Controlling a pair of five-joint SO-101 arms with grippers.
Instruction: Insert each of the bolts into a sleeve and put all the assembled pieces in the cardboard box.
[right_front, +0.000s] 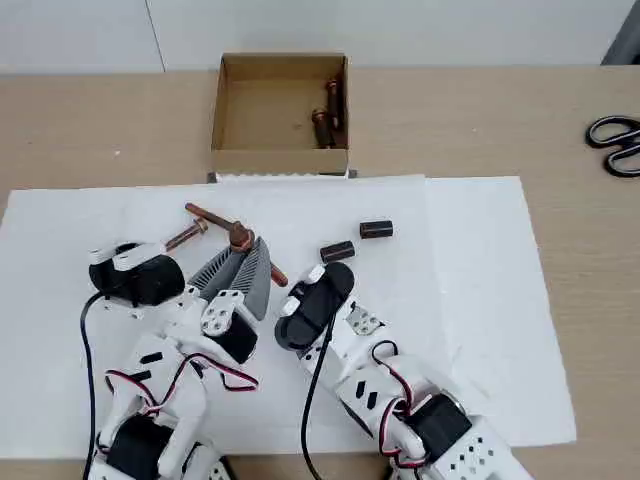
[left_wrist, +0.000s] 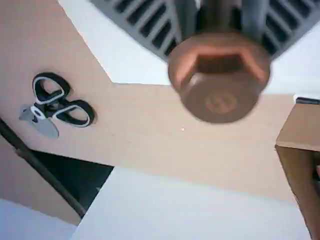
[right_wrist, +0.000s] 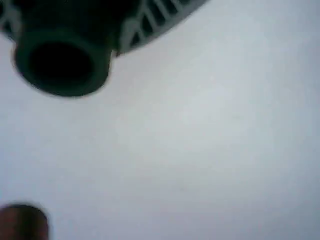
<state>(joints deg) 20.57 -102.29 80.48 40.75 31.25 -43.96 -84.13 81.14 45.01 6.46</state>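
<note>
The left gripper clamped 1 copper bolt. Just beside it, the right gripper pinched 1 dark sleeve. If the bolt met the sleeve's rim off-axis, it could jam or knock the sleeve loose.

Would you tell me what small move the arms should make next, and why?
Probably ease the sleeve in the right gripper toward the bolt in the left gripper and line its open end up with the bolt's shaft. Each gripper is shut on its part, the sleeve's bore looks empty, and the two parts are not yet joined.
</note>
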